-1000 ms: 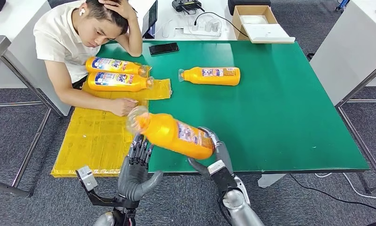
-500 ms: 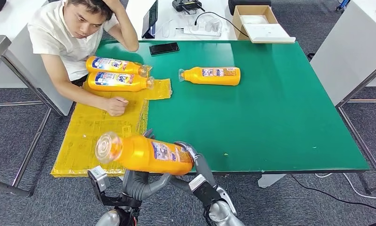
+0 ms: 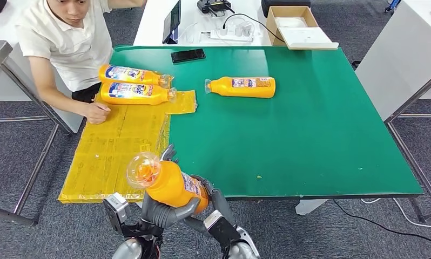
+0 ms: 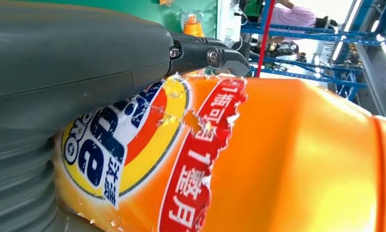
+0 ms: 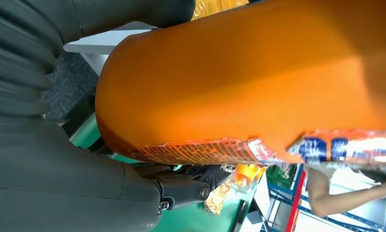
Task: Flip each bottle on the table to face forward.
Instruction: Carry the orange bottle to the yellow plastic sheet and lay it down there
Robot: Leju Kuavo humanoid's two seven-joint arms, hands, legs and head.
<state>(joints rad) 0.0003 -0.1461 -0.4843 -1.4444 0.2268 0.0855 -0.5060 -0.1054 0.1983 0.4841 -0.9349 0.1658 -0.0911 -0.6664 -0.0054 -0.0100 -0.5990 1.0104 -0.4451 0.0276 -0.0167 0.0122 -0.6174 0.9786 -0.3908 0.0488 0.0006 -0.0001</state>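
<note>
**A:** Where is the bottle you are working on?

**B:** You have the orange plastic detergent bottle with the clear cap (image 3: 167, 182) lifted off the table, just past the near edge of the green table top (image 3: 310, 135). It is tilted, cap end up and toward the yellow sheet (image 3: 116, 151), base down toward your right side.

**A:** And what are your hands doing?

**B:** Your left hand (image 3: 162, 210) grasps the bottle from below, thumb wrapped across its lower body. In the left wrist view the thick grey finger lies along the torn printed label (image 4: 133, 140). Your right hand (image 3: 213, 197) cups the base end; the right wrist view shows its grey thumb and fingers around the orange wall (image 5: 259, 82). So both hands are holding that one bottle.

**A:** What else lies on the table?

**B:** You can see two more orange bottles (image 3: 133, 84) lying side by side at the far end of the yellow sheet, caps pointing right. A third lying orange bottle (image 3: 241, 86) rests alone on the green surface, cap pointing left. A black phone (image 3: 187, 55) lies near the far edge. A person in a white shirt (image 3: 67, 38) sits at the far left corner with a hand (image 3: 97, 113) on the yellow sheet
</note>
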